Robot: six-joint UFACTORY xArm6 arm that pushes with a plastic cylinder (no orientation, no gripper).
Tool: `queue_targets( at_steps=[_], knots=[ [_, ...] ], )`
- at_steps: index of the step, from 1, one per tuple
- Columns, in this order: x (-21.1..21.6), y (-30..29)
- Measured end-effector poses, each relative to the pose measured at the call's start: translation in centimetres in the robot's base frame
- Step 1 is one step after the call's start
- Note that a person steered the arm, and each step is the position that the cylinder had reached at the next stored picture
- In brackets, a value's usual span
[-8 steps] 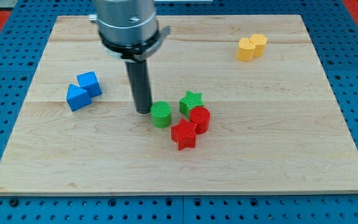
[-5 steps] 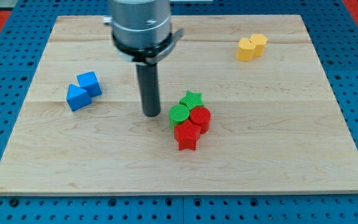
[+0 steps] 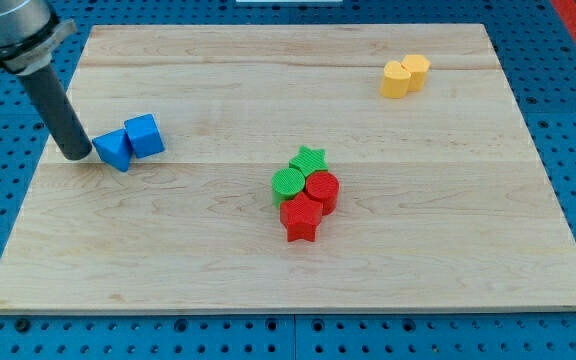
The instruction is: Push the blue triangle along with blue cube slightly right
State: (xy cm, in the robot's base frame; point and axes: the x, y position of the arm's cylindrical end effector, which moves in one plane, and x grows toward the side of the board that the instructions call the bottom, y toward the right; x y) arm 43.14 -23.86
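The blue triangle (image 3: 114, 149) lies on the wooden board (image 3: 418, 250) at the view's left, touching the blue cube (image 3: 144, 135) on its upper right. My tip (image 3: 76, 155) stands just left of the blue triangle, touching or nearly touching its left corner. The dark rod rises from there toward the view's top left.
A cluster sits in the middle: green star (image 3: 308, 159), green cylinder (image 3: 288, 183), red cylinder (image 3: 322, 189), red star (image 3: 299, 217). Two yellow blocks (image 3: 405, 76) lie together at the top right.
My tip has left the green cylinder, which it pushed right into the cluster, and moved across to the left side of the blue triangle. The triangle has turned slightly.
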Motion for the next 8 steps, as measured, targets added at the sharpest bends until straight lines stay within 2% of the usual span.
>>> queue_targets(
  at_steps=[3,4,8],
  knots=[
    [0.0,2.1],
    [-1.6,2.3],
    [-2.8,10.2]
  ],
)
